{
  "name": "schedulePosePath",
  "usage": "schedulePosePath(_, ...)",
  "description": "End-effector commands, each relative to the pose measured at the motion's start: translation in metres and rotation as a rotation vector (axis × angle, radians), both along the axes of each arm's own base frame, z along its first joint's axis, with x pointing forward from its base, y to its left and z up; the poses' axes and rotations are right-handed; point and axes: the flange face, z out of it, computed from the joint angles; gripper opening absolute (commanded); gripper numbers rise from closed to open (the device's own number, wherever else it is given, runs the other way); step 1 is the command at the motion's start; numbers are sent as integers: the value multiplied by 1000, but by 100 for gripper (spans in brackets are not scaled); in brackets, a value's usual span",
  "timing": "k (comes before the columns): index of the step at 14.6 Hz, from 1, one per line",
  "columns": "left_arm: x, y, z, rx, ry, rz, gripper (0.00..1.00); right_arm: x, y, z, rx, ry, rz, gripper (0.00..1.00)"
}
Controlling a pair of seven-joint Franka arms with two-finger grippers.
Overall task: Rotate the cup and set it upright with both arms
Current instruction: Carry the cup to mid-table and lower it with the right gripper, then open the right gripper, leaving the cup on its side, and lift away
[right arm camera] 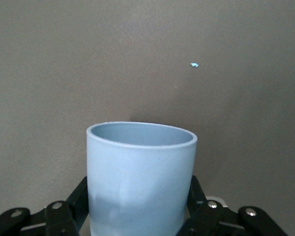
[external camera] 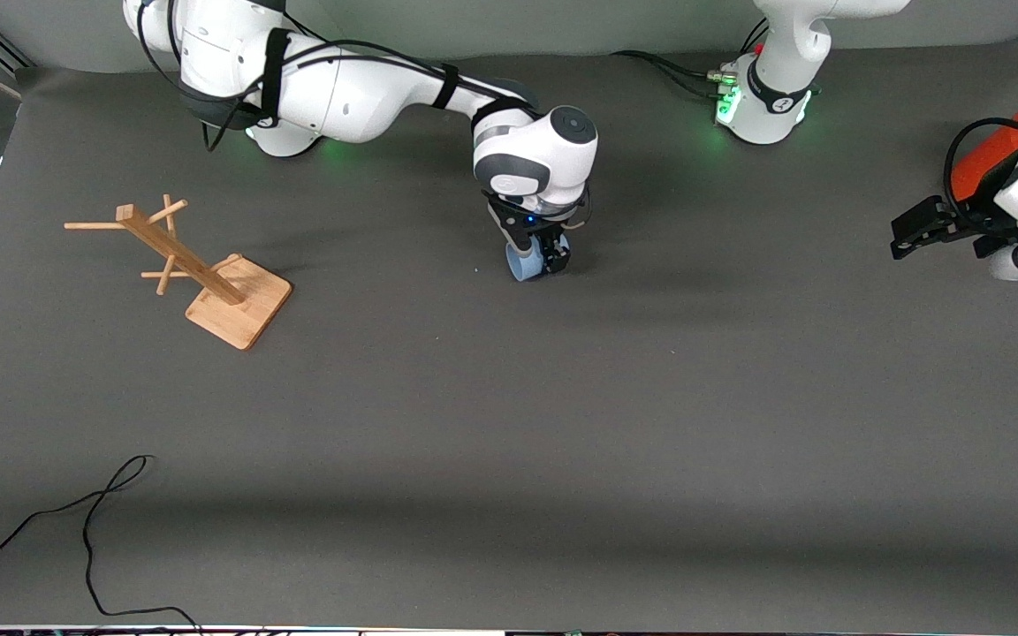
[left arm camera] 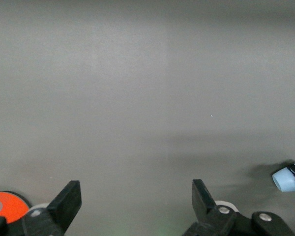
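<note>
Clearly the cup [right arm camera: 140, 177] sits between the fingers of the right gripper [external camera: 543, 253], which are closed against its sides. The right wrist view shows the cup's side and its open rim, so its long axis runs across the gripper. In the front view the cup [external camera: 524, 262] lies on its side at the middle of the table [external camera: 562, 424], low enough that it seems to touch or nearly touch the cloth, rim toward the front camera and the right arm's end.

Farther off, the left gripper [external camera: 920, 228] waits over the left arm's end of the table, fingers [left arm camera: 65, 202] spread wide and empty. It points down at bare table, well apart from the cup. The right arm is much the nearer; turning the rim upward looks to be what remains.
</note>
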Motion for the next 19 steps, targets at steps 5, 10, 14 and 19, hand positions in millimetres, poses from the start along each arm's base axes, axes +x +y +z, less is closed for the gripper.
schedulePosePath(5, -3, -2, 5, 8, -2, 8, 100, 7, 10, 14, 24, -35, -17, 100)
schedulePosePath(10, -3, -3, 4, 2, 0, 10, 100, 13, 15, 93, 48, 63, 36, 100)
schedulePosePath(14, -4, -4, 3, -1, 8, 16, 100, 38, -7, 212, 86, 179, 104, 100)
schedulePosePath(19, -10, -28, 1, 4, 28, 133, 100, 101, -100, 342, 152, 223, 245, 100)
